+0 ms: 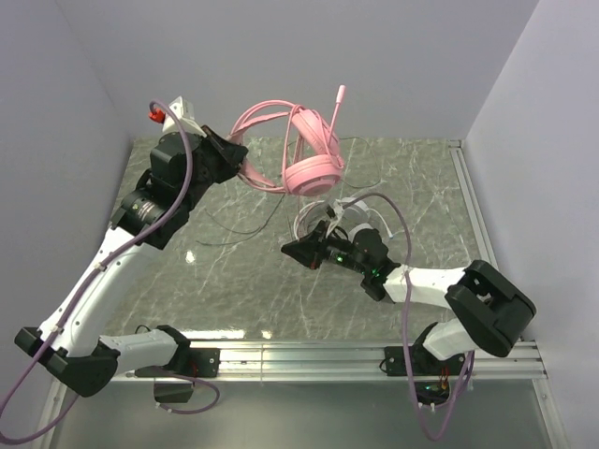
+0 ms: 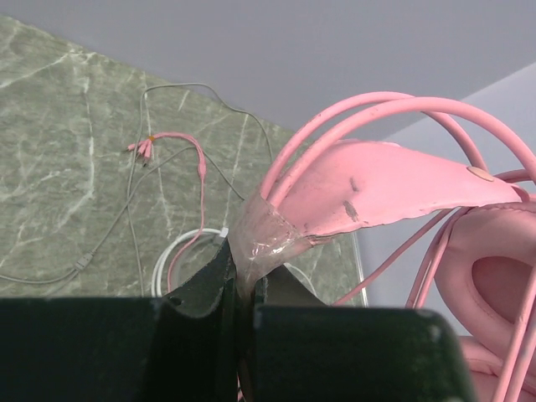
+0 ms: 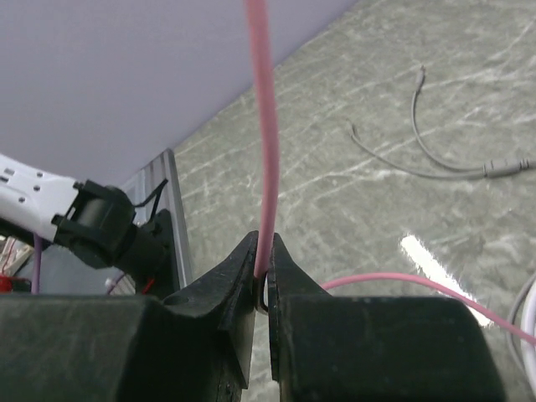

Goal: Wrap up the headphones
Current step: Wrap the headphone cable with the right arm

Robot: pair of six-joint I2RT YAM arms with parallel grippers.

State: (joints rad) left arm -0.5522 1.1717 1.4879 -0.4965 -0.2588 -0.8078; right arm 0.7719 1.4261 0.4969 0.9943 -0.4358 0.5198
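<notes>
On the pink headset (image 1: 314, 161), at the taped end of its headband, the left gripper (image 2: 243, 280) is clenched, holding it aloft. Just below that headset the right gripper (image 3: 262, 280) pinches the pink cable (image 3: 263, 126) — the winding step, I judge, barely begun. Next, the cable needs leading round the headset, kept taut — the white headset (image 1: 360, 213) lies beneath it, untouched.

This looks like a robotics lab test cell. Plain pale walls (image 1: 374, 65) box in a green marble-patterned surface (image 1: 234, 290). An aluminium rail (image 1: 299, 358) runs along its near edge, carrying two white-and-black robot arms (image 1: 94, 271) that trail purple cables (image 1: 405, 323).
</notes>
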